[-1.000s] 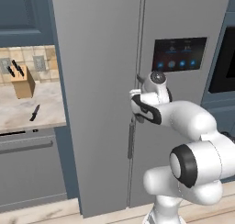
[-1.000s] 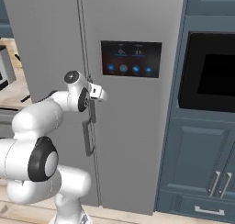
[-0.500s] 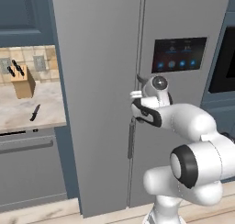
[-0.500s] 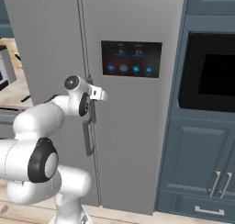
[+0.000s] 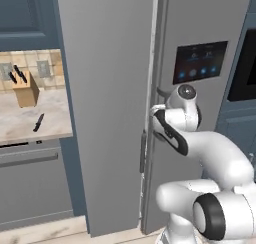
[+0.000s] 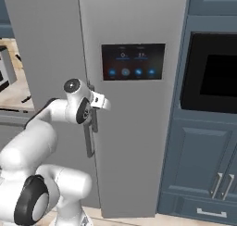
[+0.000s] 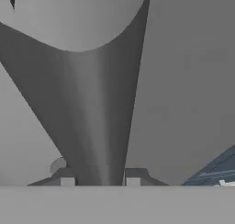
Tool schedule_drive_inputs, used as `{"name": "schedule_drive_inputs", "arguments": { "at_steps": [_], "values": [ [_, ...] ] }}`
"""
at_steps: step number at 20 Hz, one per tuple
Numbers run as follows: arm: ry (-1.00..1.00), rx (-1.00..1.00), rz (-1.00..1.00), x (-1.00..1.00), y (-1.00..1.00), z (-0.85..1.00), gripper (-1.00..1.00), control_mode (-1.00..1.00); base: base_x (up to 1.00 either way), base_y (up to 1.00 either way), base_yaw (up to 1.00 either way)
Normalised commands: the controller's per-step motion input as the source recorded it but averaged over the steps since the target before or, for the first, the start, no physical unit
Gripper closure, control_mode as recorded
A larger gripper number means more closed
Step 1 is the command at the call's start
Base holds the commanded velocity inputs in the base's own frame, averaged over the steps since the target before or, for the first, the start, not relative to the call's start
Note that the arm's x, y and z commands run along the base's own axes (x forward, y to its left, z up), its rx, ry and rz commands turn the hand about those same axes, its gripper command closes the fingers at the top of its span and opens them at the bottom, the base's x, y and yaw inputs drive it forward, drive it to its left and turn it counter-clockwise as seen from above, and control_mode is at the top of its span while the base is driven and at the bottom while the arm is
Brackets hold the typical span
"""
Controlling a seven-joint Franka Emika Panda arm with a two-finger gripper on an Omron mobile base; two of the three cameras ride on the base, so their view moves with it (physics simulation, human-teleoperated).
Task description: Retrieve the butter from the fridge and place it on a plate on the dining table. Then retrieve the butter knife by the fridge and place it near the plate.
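The two-finger tool (image 7: 100, 179) is gripping the long slim vertical handle (image 7: 98, 126) of the tall grey double-door fridge (image 5: 110, 88), its finger tips bracketing the bar.

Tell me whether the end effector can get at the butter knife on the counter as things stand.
Probably not. The end effector is closed around the fridge handle, and the butter knife lies apart on the counter, well off to the side past the fridge door. It would likely need to let go first.

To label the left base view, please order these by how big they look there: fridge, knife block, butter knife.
1. fridge, by far the largest.
2. knife block.
3. butter knife, the smallest, a thin dark sliver on the counter.
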Motion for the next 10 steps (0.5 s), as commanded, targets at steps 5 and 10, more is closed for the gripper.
{"name": "schedule_drive_inputs", "arguments": {
  "at_steps": [5, 10],
  "values": [
    [0.13, 0.00, -0.02, -1.00, -0.89, 0.00, 1.00, -1.00, 0.00, 0.00, 0.00],
    [0.14, 0.00, -0.02, -1.00, -0.99, 0.00, 1.00, -1.00, 0.00, 0.00, 0.00]
  ]
}}
